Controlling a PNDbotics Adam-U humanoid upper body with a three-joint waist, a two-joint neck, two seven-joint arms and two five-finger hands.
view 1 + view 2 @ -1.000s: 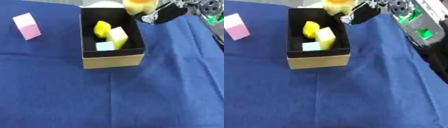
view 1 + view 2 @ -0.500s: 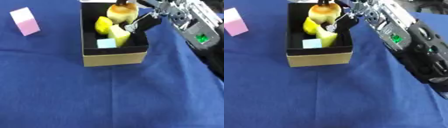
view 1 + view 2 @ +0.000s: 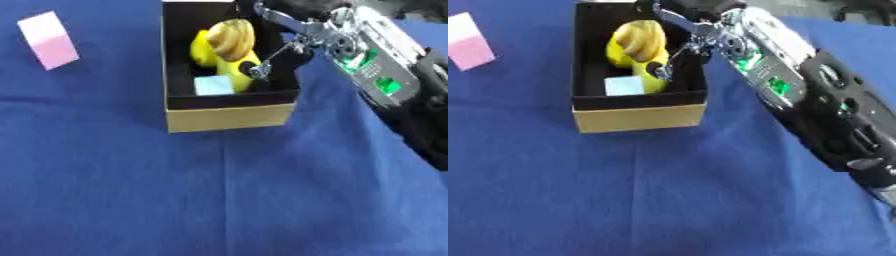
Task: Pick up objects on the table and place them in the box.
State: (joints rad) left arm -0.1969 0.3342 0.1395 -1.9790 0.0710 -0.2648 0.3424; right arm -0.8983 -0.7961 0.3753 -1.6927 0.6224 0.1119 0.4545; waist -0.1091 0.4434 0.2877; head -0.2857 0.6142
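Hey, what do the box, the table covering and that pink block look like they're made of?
The box looks like cardboard: matte tan outside, flat folded walls, dark inside. The table covering looks like woven cloth, deep blue and matte, with soft creases. The pink block has flat faces, crisp edges and a paler top; it could be foam, painted wood or plastic, the look leaves that open.

Right hand [image 3: 302,27] of thin silver metal rods and linkages with black parts, silver-grey forearm casing [image 3: 772,55] showing a green circuit board through openings, bulky black arm segment [image 3: 846,125] behind it with round recessed joints
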